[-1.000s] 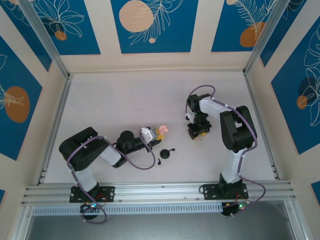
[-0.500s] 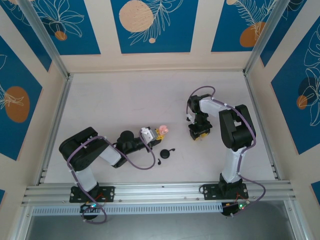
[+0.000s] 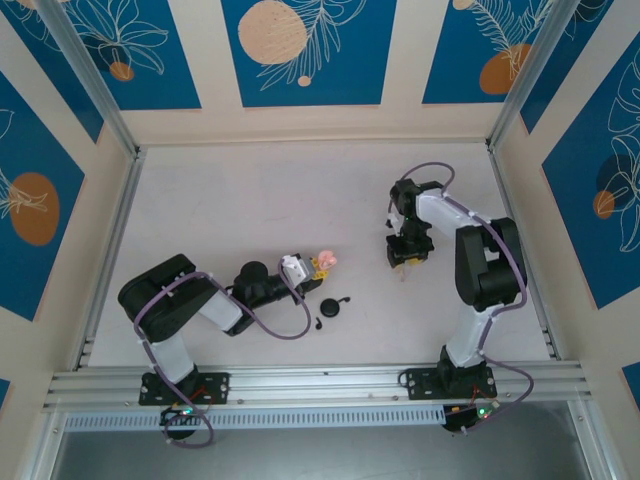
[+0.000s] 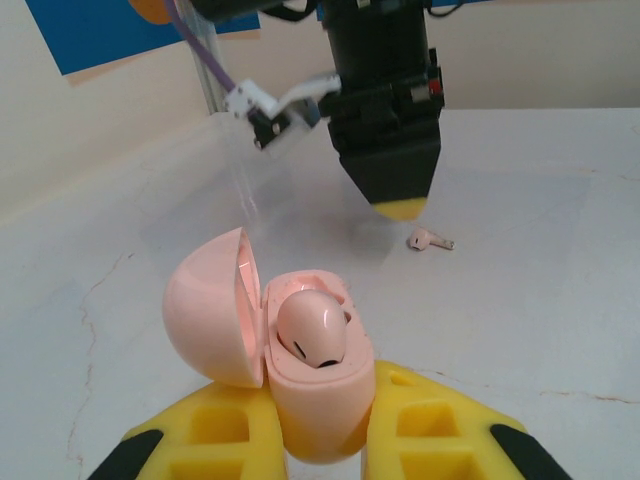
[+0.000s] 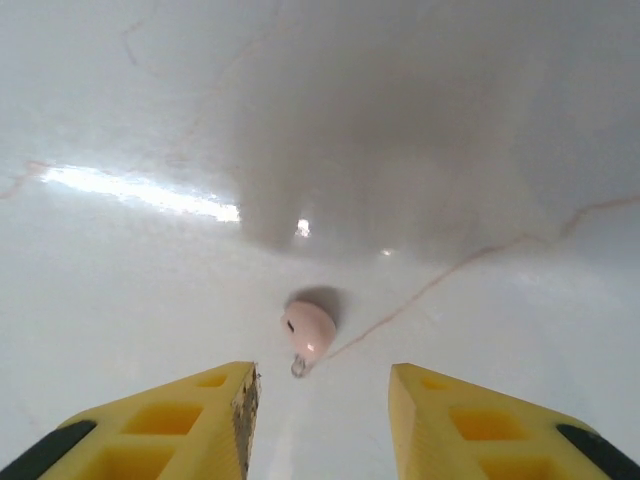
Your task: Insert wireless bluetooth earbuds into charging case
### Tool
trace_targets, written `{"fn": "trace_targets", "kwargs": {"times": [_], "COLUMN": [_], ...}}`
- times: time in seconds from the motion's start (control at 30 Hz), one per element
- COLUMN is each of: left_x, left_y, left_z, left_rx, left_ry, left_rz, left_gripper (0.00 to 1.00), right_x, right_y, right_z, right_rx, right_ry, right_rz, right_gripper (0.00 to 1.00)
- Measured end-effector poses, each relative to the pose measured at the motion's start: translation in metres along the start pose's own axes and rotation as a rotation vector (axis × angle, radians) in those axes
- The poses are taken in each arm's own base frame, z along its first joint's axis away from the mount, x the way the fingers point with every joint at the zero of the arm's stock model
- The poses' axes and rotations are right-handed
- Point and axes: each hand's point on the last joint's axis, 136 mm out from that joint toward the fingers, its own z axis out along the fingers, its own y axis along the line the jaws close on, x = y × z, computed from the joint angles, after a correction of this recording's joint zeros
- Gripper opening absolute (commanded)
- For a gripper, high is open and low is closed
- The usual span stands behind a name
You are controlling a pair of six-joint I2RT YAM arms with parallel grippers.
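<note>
Earbud (image 5: 308,330), pink, lies loose on the table (image 5: 480,150) just ahead of the right gripper (image 5: 322,372), whose jaws stand apart with nothing between them. The left gripper (image 4: 320,430) is clamped on the pink case (image 4: 310,400), its lid swung open, with a second bud (image 4: 312,330) seated inside.

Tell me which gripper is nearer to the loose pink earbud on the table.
Right. The right gripper hangs close over the loose pink earbud; the left gripper is well away, holding the pink case.
</note>
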Motion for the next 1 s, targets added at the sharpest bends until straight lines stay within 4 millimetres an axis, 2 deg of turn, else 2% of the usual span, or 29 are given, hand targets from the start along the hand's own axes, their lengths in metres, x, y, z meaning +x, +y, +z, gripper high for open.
{"fn": "trace_targets", "kwargs": {"times": [0.1, 0.4, 1.0], "left_x": [0.000, 0.000, 0.000], "left_y": [0.000, 0.000, 0.000], "left_z": [0.000, 0.000, 0.000], "left_rx": [0.000, 0.001, 0.000], "left_ry": [0.000, 0.000, 0.000], "left_rz": [0.000, 0.000, 0.001], "left_gripper": [0.10, 0.10, 0.10], "right_x": [0.001, 0.006, 0.012], "right_y": [0.000, 0.008, 0.007], "right_z": [-0.008, -0.007, 0.025], "right_rx": [-0.026, -0.089, -0.102], "right_ry": [-0.009, 0.025, 0.122], "right_rz": [0.076, 0.223, 0.281], "right_gripper": [0.38, 0.36, 0.34]}}
